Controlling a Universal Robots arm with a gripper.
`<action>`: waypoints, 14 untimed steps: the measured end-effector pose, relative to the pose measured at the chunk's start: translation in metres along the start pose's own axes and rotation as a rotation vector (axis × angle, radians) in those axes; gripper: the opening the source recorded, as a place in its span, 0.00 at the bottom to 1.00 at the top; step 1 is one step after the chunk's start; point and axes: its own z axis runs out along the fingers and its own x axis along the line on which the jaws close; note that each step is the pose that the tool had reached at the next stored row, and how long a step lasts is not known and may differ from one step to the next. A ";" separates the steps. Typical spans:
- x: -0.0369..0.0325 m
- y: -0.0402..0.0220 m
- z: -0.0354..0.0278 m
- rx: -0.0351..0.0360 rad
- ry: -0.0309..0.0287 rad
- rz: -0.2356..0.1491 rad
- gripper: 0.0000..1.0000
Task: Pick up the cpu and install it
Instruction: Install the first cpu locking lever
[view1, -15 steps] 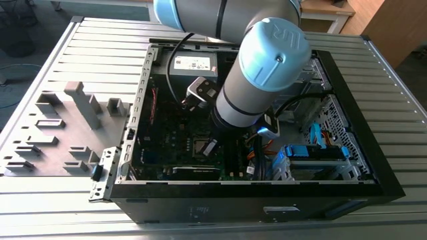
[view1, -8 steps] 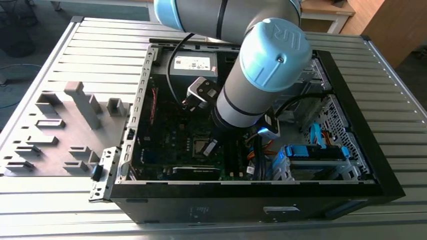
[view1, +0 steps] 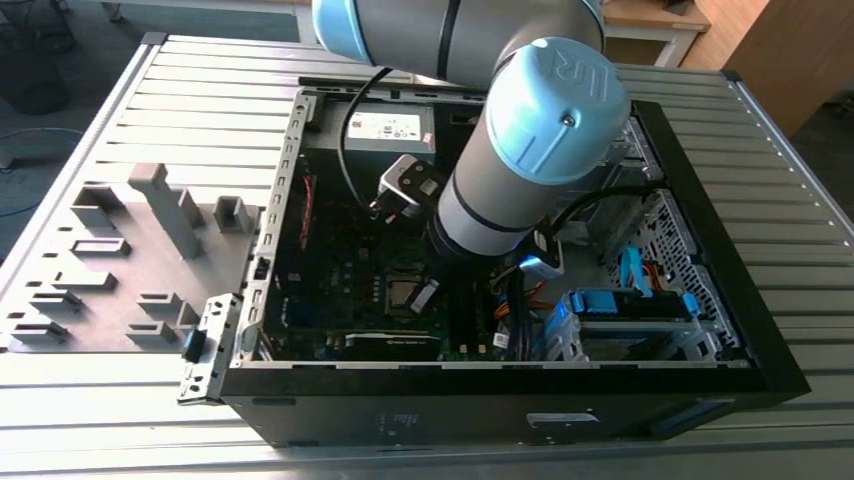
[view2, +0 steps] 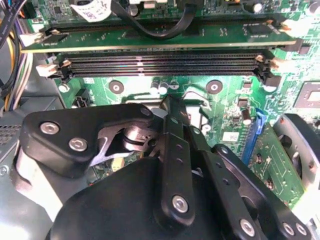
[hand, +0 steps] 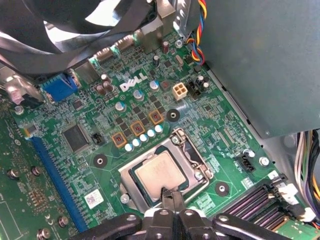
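The cpu (hand: 157, 172), a small square chip with a silver-grey top, lies flat in the metal-framed socket (hand: 194, 152) on the green motherboard (hand: 115, 115). My gripper (hand: 172, 193) is shut, its two fingertips pressed together at the chip's edge with nothing between them. In the second wrist view the gripper (view2: 171, 104) points down at the socket area just below the memory slots (view2: 160, 65). In the exterior view the arm reaches into the open computer case (view1: 694, 230), and the gripper (view1: 423, 296) stands beside the cpu (view1: 396, 292).
A grey fixture tray (view1: 120, 260) with raised blocks lies on the slatted table at the exterior view's left. Inside the case, a grey metal box (hand: 265, 65) and coloured cables (hand: 200, 30) flank the socket. A blue slot (hand: 55, 175) runs along the board.
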 end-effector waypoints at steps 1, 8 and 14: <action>-0.0002 -0.0005 -0.0001 0.0006 0.0009 0.000 0.11; -0.0017 -0.0034 -0.0005 0.0040 0.0059 0.001 0.11; -0.0025 -0.0047 -0.0005 0.0050 0.0071 0.001 0.11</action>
